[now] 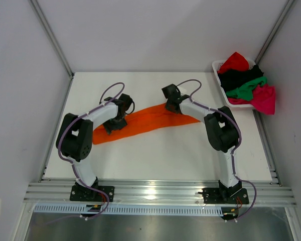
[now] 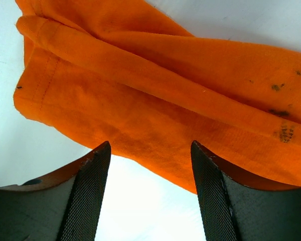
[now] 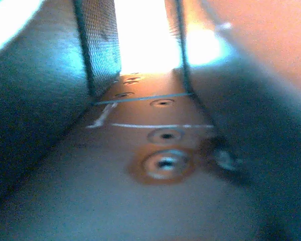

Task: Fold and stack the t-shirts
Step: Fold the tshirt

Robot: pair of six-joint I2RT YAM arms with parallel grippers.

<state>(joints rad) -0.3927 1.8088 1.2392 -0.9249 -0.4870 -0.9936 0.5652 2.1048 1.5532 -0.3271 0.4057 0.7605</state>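
An orange t-shirt (image 1: 145, 120) lies stretched into a long, bunched band across the middle of the white table (image 1: 155, 155). My left gripper (image 1: 113, 125) hovers over the band's left end. In the left wrist view that gripper (image 2: 150, 145) is open, with nothing between its fingers and the shirt's (image 2: 155, 100) hem just beyond the tips. My right gripper (image 1: 169, 104) sits at the band's upper right end. In the right wrist view the gripper (image 3: 140, 35) shows a narrow bright gap between its pads, with no cloth in it and an orange glow around.
A white slatted basket (image 1: 216, 65) stands at the back right corner, holding red (image 1: 235, 61), black (image 1: 237, 78), green (image 1: 248, 89) and magenta-pink (image 1: 265, 98) shirts; the pink one hangs over its rim. Walls enclose the table on three sides.
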